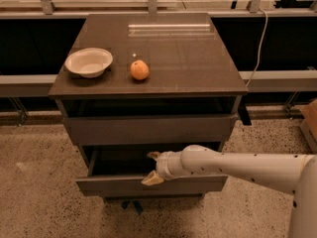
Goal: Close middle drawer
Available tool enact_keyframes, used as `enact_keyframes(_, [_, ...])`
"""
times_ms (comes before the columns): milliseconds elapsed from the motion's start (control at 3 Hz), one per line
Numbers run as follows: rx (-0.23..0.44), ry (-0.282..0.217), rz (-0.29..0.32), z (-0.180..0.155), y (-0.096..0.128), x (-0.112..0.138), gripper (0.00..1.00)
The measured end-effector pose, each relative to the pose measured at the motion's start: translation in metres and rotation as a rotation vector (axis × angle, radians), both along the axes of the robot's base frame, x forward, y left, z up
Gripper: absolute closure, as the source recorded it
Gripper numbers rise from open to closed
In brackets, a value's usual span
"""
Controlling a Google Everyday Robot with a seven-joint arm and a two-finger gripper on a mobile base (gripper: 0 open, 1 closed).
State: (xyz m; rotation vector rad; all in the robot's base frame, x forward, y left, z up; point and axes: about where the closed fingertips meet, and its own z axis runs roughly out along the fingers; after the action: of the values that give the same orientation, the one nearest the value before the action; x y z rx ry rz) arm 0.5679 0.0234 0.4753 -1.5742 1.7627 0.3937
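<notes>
1. The middle drawer (198,184) is partway pulled out of the cabinet (188,53). Its plain dark front sits well forward of the top drawer (148,129) above it.
2. The white arm (237,165) reaches in from the right. That puts the gripper (153,167) right at the drawer's top front edge, roughly mid-width.
3. Its two beige fingers (152,179) are spread apart, not clamped on anything. One tip is over the drawer's dark inside, the other down at the front's upper edge.
4. Up on the tabletop, a white bowl (89,62) sits near the left edge, with an orange (139,70) just beside it, not touching.
</notes>
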Motion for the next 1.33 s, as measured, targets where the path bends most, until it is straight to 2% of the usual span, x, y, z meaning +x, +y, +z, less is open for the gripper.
enact_keyframes(333, [0.043,-0.018,0.024,0.018,0.010,-0.029,0.35])
enact_keyframes(667, [0.120,0.003,0.051,0.022,0.021,-0.063,0.51])
enact_keyframes(1000, [0.237,0.025,0.056,0.013,0.026,-0.093,0.74])
enact_keyframes(1333, [0.321,0.072,0.030,-0.020,0.030,-0.115,0.97])
